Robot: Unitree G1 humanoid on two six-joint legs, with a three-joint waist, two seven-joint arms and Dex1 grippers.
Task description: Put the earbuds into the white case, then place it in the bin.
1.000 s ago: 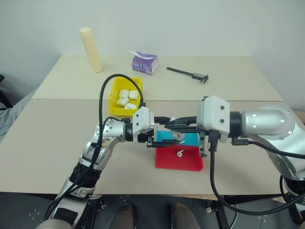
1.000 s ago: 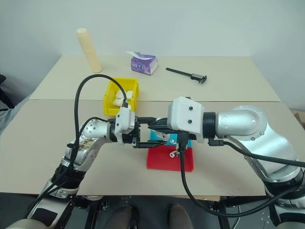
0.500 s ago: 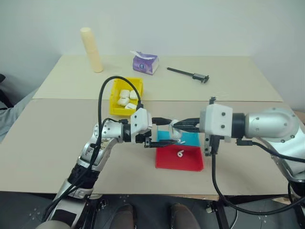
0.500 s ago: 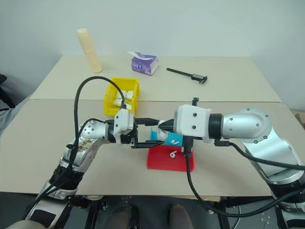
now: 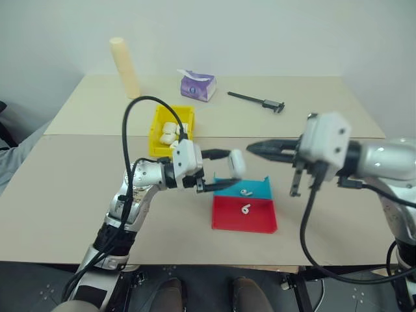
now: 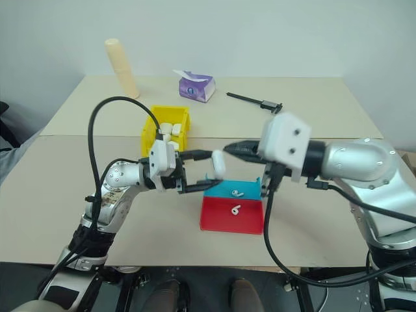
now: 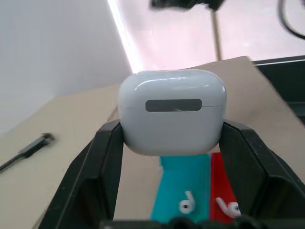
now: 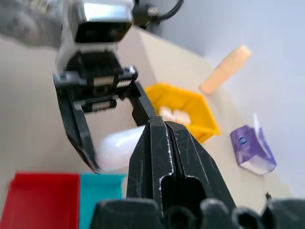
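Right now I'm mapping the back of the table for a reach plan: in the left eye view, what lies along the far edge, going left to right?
Cream cylinder → purple tissue pack → black caliper.

— What are the arms looking like?

— Both are showing silver, rounded metal segments with small dark screws, each ending in a boxy white wrist housing.

— Cables?

— Black ones are looping freely: one is arching high over the left arm, another is hanging down from the right wrist housing.

— And the ends?

— The left gripper (image 5: 220,170) and right gripper (image 5: 255,148) are wearing slim, matte black fingers (image 7: 240,164), angular and ribbed near the base.
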